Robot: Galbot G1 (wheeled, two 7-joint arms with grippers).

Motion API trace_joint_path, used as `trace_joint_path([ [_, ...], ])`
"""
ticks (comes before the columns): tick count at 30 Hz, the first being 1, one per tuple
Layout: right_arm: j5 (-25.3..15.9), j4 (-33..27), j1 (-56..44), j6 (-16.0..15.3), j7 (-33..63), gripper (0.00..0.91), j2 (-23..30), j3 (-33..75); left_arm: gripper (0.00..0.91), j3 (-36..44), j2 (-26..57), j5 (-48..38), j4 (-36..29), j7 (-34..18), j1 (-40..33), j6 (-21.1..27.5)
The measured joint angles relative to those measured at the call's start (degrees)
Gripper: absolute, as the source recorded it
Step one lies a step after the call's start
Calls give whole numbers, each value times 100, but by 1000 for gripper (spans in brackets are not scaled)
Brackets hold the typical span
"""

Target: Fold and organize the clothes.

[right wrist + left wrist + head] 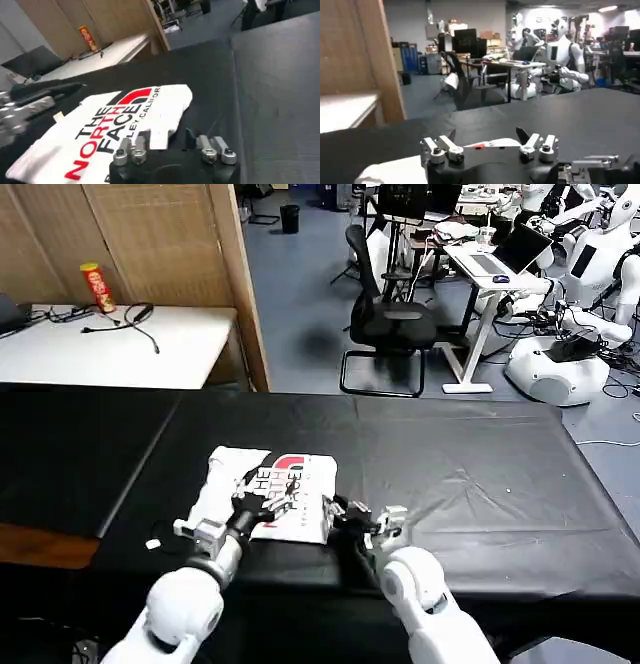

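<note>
The clothes are one white T-shirt, folded into a rectangle on the black table cover, with "THE NORTH FACE" in black and red facing up. My left gripper is open over the shirt's near edge. In the left wrist view a thin white edge of the shirt lies between the left gripper's spread fingers. My right gripper is closing on the shirt's near right corner. A white flap of cloth sits between the right gripper's fingers. The left gripper holds nothing.
A small white tag lies on the cover left of the shirt. Behind the table are a white desk with a red can, a wooden partition and an office chair. Bare cover stretches right.
</note>
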Motion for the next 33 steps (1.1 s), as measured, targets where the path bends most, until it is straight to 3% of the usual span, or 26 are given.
trace_joint_path([
  [6, 46, -17, -52, -15, -48, 0, -33, 81, 878, -135, -2, 7, -46, -5, 169, -40],
  [12, 559, 477, -335, -314, 200, 10, -473, 422, 878, -307, 24, 13, -2, -2, 336, -145],
  [14, 757, 717, -480, -398, 216, 234, -756, 615, 878, -358, 30, 14, 42, -2, 375, -182],
  [15, 825, 808, -543, -433, 215, 878, -891, 716, 878, -372, 32, 15, 67, -7, 385, -193],
  [18, 904, 1058, -741, -448, 59, 878, -1276, 1030, 878, -399, 29, 12, 119, -58, 400, -174],
  [23, 395, 1346, -1007, -72, -543, 878, -1750, 1438, 878, -486, 34, -190, 140, -80, 484, -325],
  [28, -249, 1553, -1275, 520, -779, 878, -2013, 1591, 878, -559, 97, -257, 222, -63, 611, -685],
  [33, -785, 1690, -1540, 1227, -559, 878, -1989, 1627, 878, -609, 127, -317, 161, -268, 740, -600],
])
